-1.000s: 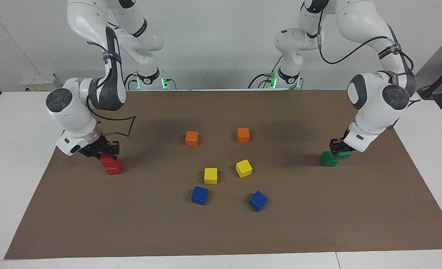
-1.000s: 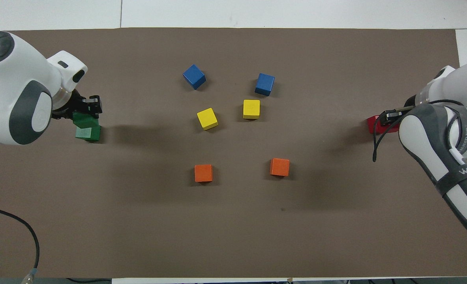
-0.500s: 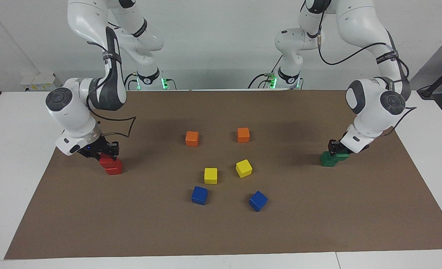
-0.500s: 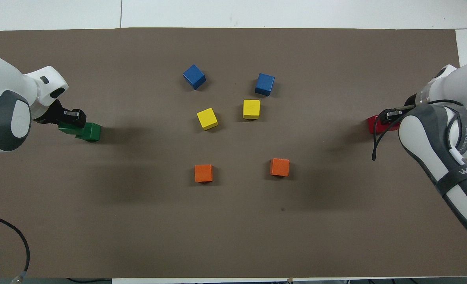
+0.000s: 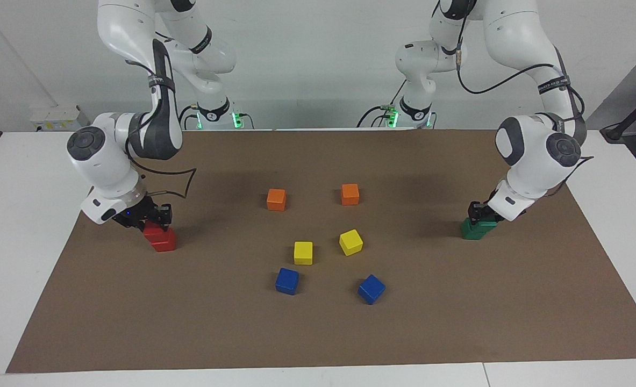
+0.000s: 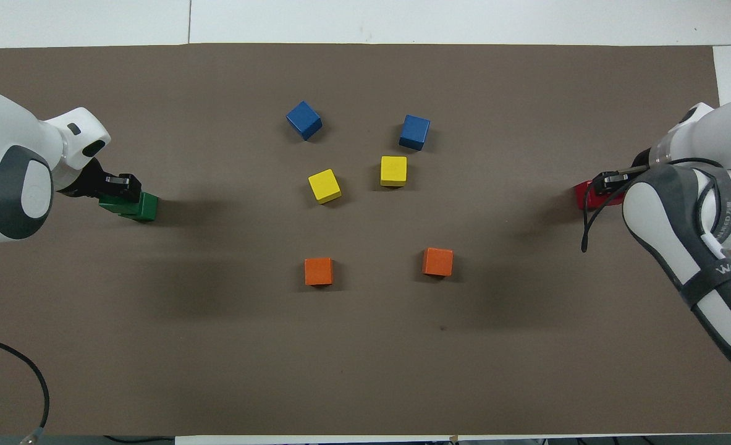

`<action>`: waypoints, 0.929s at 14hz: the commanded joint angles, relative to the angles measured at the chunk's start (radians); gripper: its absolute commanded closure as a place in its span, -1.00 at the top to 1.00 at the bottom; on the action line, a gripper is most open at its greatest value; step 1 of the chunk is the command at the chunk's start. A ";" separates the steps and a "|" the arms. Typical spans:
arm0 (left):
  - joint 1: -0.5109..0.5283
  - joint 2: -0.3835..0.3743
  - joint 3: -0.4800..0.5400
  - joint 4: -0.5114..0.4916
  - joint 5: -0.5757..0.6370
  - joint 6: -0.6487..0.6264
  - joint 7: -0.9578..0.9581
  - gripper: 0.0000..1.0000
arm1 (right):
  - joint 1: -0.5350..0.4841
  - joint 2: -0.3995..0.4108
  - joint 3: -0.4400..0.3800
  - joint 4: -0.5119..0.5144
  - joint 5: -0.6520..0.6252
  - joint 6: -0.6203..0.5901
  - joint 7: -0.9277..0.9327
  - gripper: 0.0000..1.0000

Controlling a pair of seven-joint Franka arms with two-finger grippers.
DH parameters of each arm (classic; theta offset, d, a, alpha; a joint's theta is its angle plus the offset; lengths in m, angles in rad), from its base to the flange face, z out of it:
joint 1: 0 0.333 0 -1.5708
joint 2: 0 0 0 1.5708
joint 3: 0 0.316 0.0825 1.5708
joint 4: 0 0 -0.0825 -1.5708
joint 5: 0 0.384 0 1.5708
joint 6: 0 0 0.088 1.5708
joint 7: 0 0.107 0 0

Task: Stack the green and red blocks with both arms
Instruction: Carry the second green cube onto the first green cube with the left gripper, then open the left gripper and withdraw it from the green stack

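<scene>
My left gripper holds upper green block on lower green block, at left arm's table end. My right gripper grips upper red block on lower red block, at right arm's end. Step: placing. Next: square up, release.

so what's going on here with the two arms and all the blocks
Each arm is stacking a pair of blocks at its own end of the table. The right pincer is at the upper red block, which sits on the lower red block. The left pincer is at the green blocks. The orange, yellow and blue blocks lie untouched mid-table.
</scene>
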 commanded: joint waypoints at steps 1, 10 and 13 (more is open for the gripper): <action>0.003 -0.026 0.002 -0.037 -0.017 0.031 0.019 -1.00 | -0.012 -0.018 0.009 -0.026 0.023 0.029 0.001 -1.00; 0.003 -0.025 0.002 -0.054 -0.017 0.046 0.019 -0.13 | -0.004 -0.018 0.009 -0.037 0.023 0.049 0.006 -1.00; 0.003 -0.025 0.002 -0.052 -0.017 0.043 0.019 1.00 | -0.004 -0.020 0.009 -0.039 0.023 0.049 0.006 -1.00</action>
